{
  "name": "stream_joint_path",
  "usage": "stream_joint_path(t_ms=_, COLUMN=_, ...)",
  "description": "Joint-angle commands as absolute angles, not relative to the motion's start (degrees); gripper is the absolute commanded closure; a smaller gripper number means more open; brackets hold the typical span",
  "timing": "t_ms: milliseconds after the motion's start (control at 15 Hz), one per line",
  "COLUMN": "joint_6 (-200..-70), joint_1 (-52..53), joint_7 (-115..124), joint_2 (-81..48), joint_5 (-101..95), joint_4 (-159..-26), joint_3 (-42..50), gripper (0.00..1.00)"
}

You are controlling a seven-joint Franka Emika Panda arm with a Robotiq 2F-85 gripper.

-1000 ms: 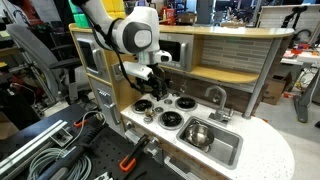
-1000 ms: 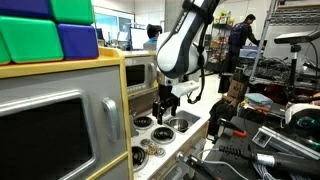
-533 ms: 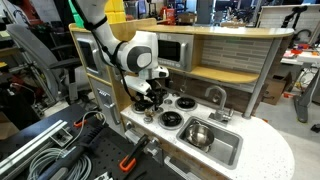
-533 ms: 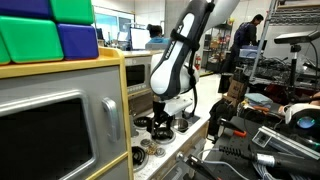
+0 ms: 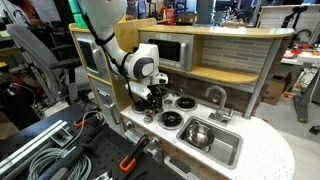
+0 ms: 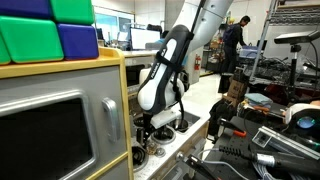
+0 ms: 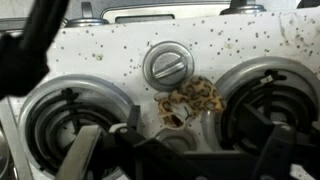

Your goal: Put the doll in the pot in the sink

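In the wrist view the doll (image 7: 188, 100), a small tan spotted figure, lies on the speckled white stovetop between two black burners (image 7: 70, 125) (image 7: 265, 110), just below a round silver knob (image 7: 166, 68). My gripper (image 7: 185, 140) is open, right above the doll, with its dark fingers to either side. In both exterior views the gripper (image 5: 150, 101) (image 6: 160, 124) is low over the stove and the doll is in sight. The shiny steel pot (image 5: 197, 133) stands in the silver-grey sink (image 5: 228, 152), beside the curved faucet (image 5: 215, 95).
The toy kitchen has a microwave (image 5: 172, 52) and a shelf wall behind the stove. A front burner (image 5: 170, 119) lies between my gripper and the sink. Cables and tools lie on the bench in front (image 5: 60, 150). Coloured blocks (image 6: 50, 30) sit on a cabinet.
The arm has lowered steadily towards the stovetop, and the gripper is now down at the burners over the doll.
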State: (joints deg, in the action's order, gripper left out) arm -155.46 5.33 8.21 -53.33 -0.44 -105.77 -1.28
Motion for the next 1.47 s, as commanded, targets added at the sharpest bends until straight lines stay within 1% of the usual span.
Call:
stream_joint_path(t_ms=0, joint_6=-150.4, joint_1=6.3, joint_7=9.2, joint_2=-56.3, joint_5=0.7, joint_4=-101.7, joint_3=-0.7, gripper=0.0)
stream_joint_path(t_ms=133, joint_6=-148.3, joint_1=5.9, joint_7=9.1, joint_2=-55.9, joint_5=0.7, joint_4=-102.5, joint_3=-0.8, gripper=0.0)
stream_joint_path(t_ms=200, joint_6=-147.6, joint_1=5.6, joint_7=8.6, joint_2=-55.7, joint_5=0.6, joint_4=-102.9, joint_3=-0.9, gripper=0.25)
stream_joint_path(t_ms=267, joint_6=-148.0, joint_1=5.6, joint_7=8.7, joint_2=-55.6, joint_5=0.4, joint_4=-103.3, joint_3=-0.6, gripper=0.26)
stream_joint_path(t_ms=667, joint_6=-151.8, joint_1=4.5, joint_7=7.9, joint_2=-55.0, joint_5=0.3, joint_4=-104.6, joint_3=-0.1, gripper=0.73)
stream_joint_path(t_ms=867, joint_6=-153.9, joint_1=4.4, joint_7=7.7, joint_2=-54.6, joint_5=0.1, joint_4=-105.1, joint_3=0.2, gripper=0.95)
stream_joint_path(t_ms=933, joint_6=-154.6, joint_1=4.5, joint_7=7.7, joint_2=-54.3, joint_5=-0.1, joint_4=-105.5, joint_3=0.4, gripper=0.99)
stream_joint_path(t_ms=1000, joint_6=-155.4, joint_1=4.5, joint_7=7.5, joint_2=-53.6, joint_5=-0.2, joint_4=-106.4, joint_3=0.5, gripper=1.0)
stream_joint_path(t_ms=1400, joint_6=-158.2, joint_1=0.7, joint_7=5.0, joint_2=-45.8, joint_5=0.8, joint_4=-114.4, joint_3=-0.2, gripper=0.99)
